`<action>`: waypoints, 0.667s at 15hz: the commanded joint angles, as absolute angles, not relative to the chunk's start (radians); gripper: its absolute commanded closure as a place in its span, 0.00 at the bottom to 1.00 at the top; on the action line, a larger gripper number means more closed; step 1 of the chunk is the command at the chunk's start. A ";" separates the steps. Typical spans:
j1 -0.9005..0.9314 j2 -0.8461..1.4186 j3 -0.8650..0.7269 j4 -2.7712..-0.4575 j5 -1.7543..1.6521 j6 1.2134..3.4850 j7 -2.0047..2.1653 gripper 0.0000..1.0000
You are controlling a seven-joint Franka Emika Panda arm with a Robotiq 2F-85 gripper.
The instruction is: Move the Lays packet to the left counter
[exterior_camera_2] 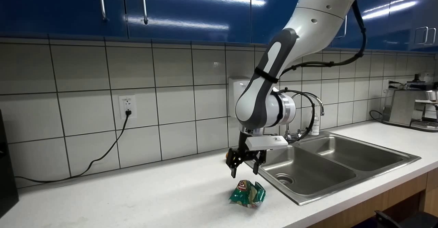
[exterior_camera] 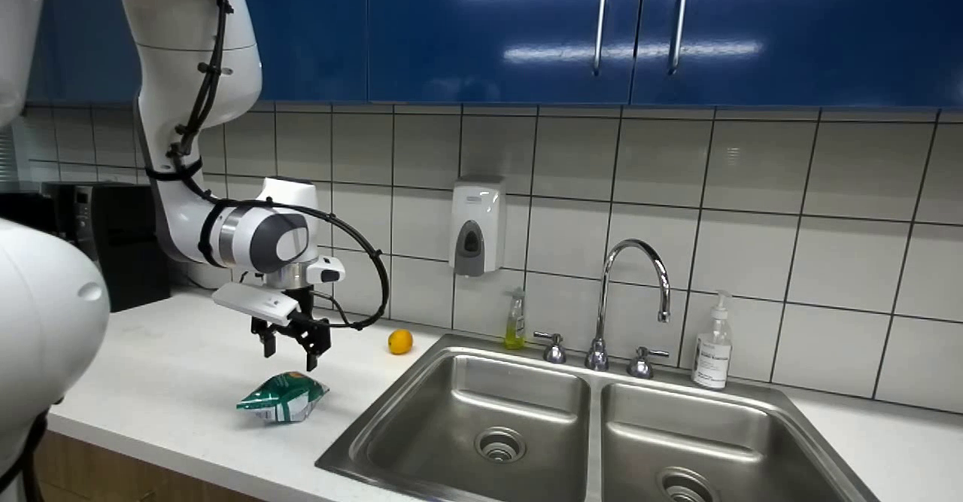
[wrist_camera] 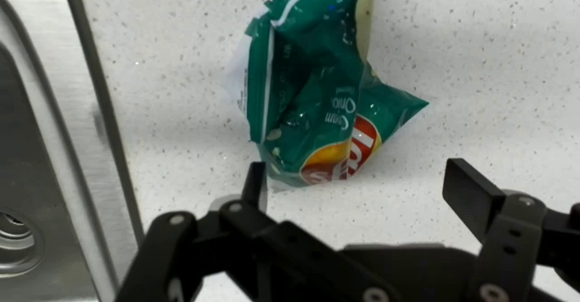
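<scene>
The Lays packet (exterior_camera: 284,398) is a crumpled green bag lying on the white counter (exterior_camera: 165,381), close to the sink's edge. It also shows in an exterior view (exterior_camera_2: 247,194) and in the wrist view (wrist_camera: 312,89), with its red and yellow logo facing up. The same counter stretches away from the sink in an exterior view (exterior_camera_2: 137,200). My gripper (exterior_camera: 290,359) points down above the packet, apart from it. It also shows in an exterior view (exterior_camera_2: 245,174). In the wrist view the gripper (wrist_camera: 355,166) is open and empty, its fingers wide apart, the packet lying just ahead of the fingertips.
The double steel sink (exterior_camera: 594,412) with a tall faucet (exterior_camera: 602,299) lies beside the packet. An orange (exterior_camera: 400,342) sits near the tiled wall. A black appliance (exterior_camera: 113,238) stands at the counter's far end. A power cord (exterior_camera_2: 102,156) runs along the wall.
</scene>
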State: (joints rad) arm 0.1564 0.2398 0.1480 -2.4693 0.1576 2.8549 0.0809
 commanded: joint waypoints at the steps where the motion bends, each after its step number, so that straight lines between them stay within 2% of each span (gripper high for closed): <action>1: 0.125 0.157 0.161 -2.495 0.179 2.806 0.068 0.00; 10: 0.104 -0.017 0.110 -2.566 0.153 2.604 0.053 0.00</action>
State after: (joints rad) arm 0.1258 0.0873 0.1239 -2.5150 0.1686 2.6996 0.0759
